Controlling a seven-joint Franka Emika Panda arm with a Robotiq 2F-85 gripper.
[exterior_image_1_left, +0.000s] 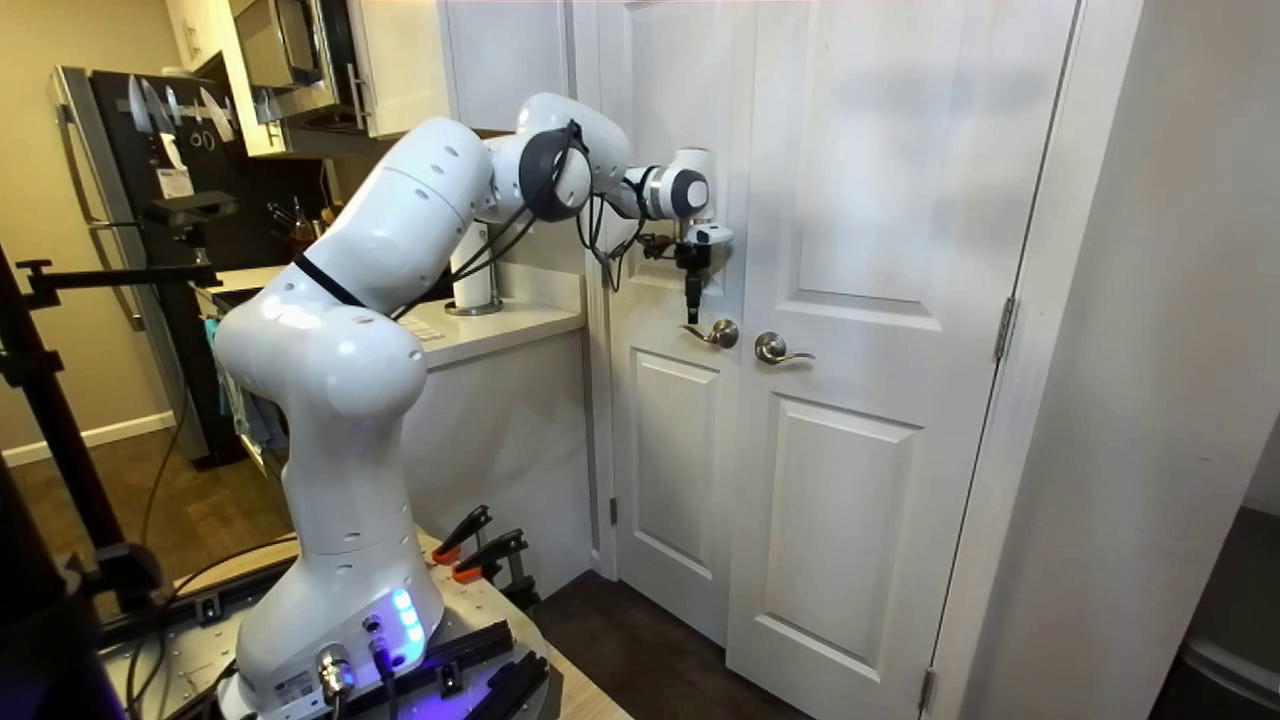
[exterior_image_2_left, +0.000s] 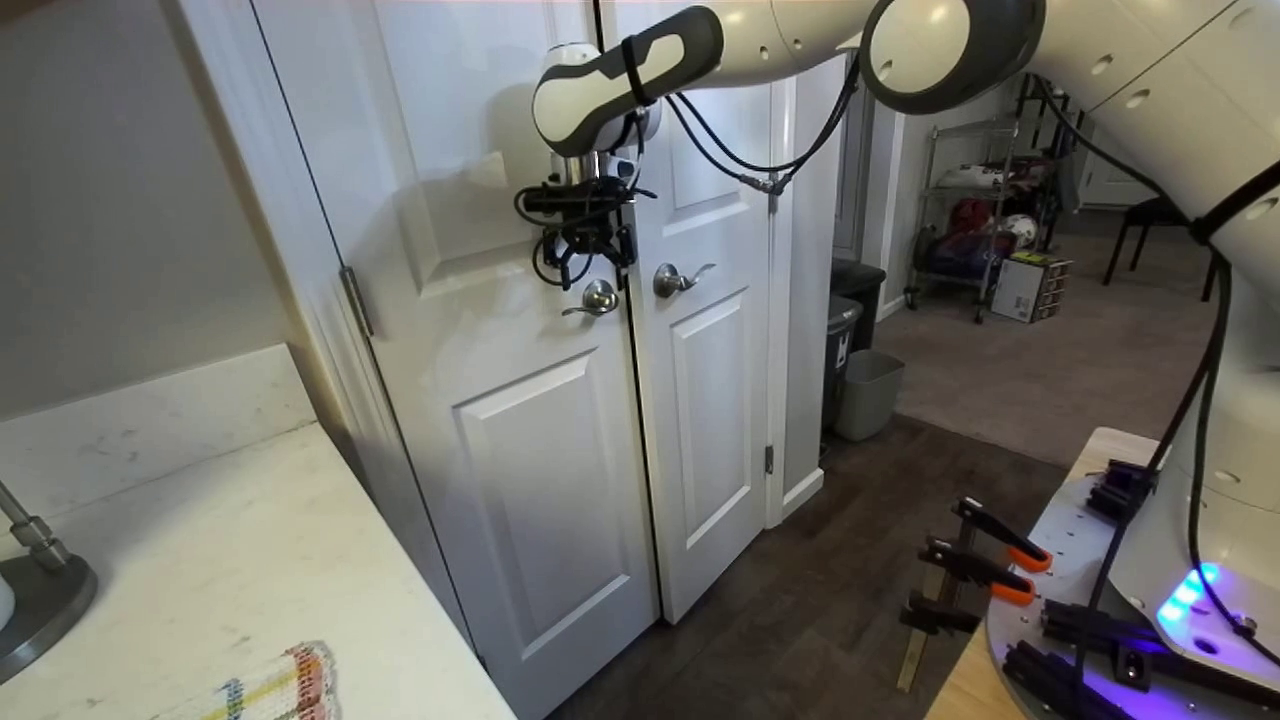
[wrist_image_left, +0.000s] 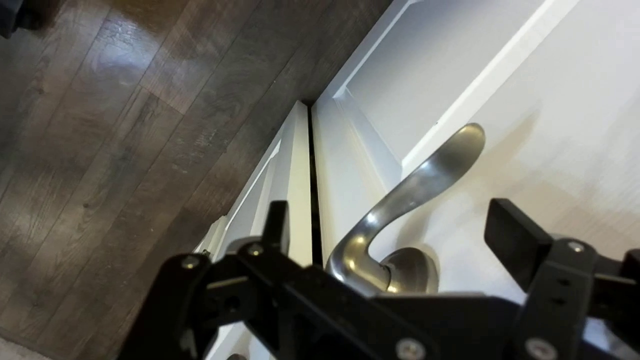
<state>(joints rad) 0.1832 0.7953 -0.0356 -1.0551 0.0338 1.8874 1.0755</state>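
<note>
Your fingers (wrist_image_left: 519, 242) stand wide apart, empty, close before the door (exterior_image_2_left: 490, 340); the lever handle (wrist_image_left: 400, 199) projects from the door near its free edge. Expect rigid, smooth, possibly slippery metal: grip mid-lever, clear of the door.

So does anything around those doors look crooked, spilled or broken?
One door looks slightly ajar: the wrist view shows its edge sticking out past the neighbouring door, with a dark gap between. I see no spill or damage.
</note>
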